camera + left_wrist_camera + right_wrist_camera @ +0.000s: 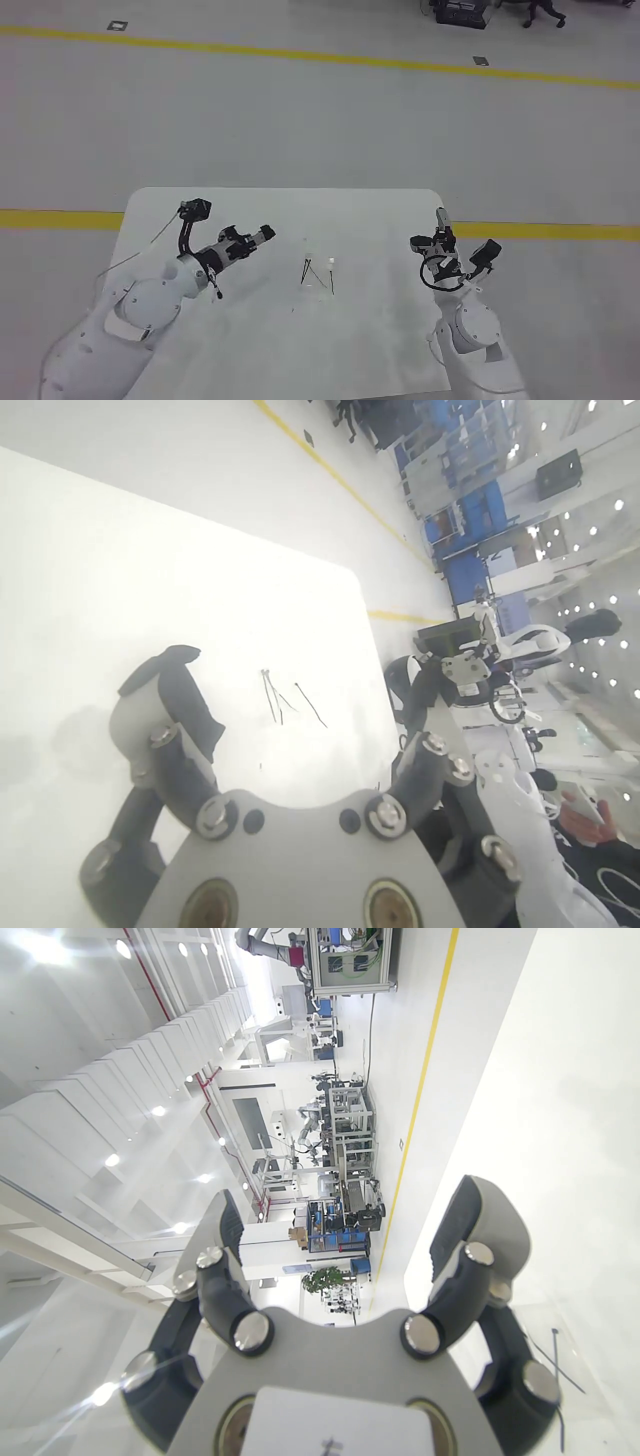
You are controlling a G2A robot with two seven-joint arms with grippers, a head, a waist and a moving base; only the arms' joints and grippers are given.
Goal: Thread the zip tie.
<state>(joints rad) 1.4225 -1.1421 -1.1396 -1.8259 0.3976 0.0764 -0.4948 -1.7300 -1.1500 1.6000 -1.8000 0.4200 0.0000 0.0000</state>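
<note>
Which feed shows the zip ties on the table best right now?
Left wrist view: the zip ties lie in the open on the white table, each strand separable. The top view shows them as tiny dark lines mid-table. The right wrist view catches a couple of strands at its edge, beside the right end effector.

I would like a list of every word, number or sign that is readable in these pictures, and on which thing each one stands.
No text can be read.
Label on the right gripper: one dark mark, cut off by the edge, unreadable.
Floor plates: too small to tell any print.
Zip ties: no print seen.
</note>
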